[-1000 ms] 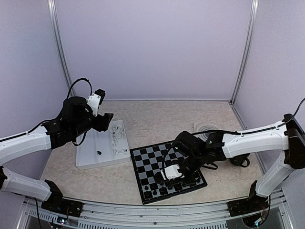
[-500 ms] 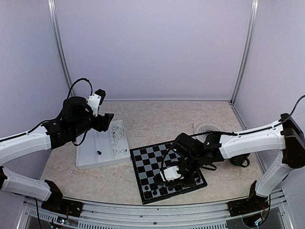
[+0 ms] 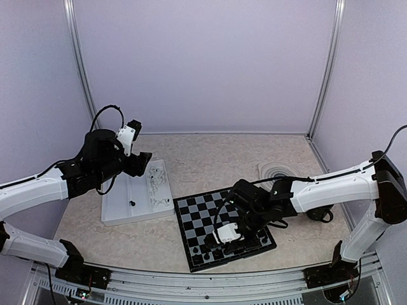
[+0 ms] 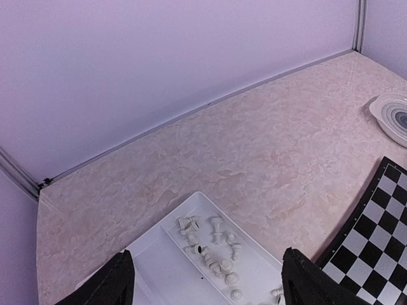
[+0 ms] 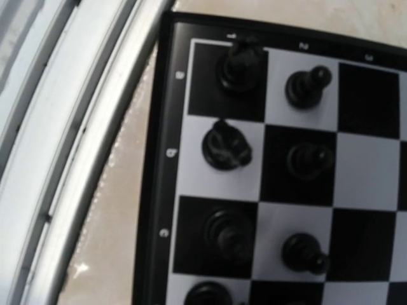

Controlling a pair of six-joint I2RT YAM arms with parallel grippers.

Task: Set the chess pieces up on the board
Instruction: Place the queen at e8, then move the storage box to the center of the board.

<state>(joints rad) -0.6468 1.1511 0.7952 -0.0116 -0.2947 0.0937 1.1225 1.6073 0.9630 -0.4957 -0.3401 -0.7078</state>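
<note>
My right arm has dipped a little over the flat square chessboard of black and pale grey squares (image 3: 202, 216), while my left arm has kept its place above the white rectangular compartment tray (image 3: 124, 213). My right gripper (image 3: 241, 240) hangs low over the board's near rows. I cannot tell whether its jaws are parted or closed, because the top view hides them under the wrist and my right wrist camera shows no finger at all. That camera does show the tiny black plastic chess pieces (image 5: 226, 145) standing in two rows by the board's bordered corner, one to a square, about seven in sight and a few of them blurred. From above, the black set runs along the near edge of the board and the far rows lie bare. My left gripper (image 4: 206, 273) is spread wide with nothing between its fingers (image 4: 117, 283). It is poised over the tray compartment where the small white translucent chess pieces (image 4: 216, 244) lie in a loose heap, some toppled. One small black piece (image 3: 133, 203) sits alone in the tray's middle compartment. The round grey ringed plate (image 3: 276, 170) on the far right carries nothing I can see. I judge the black side mostly done and the whole white side yet to go.
</note>
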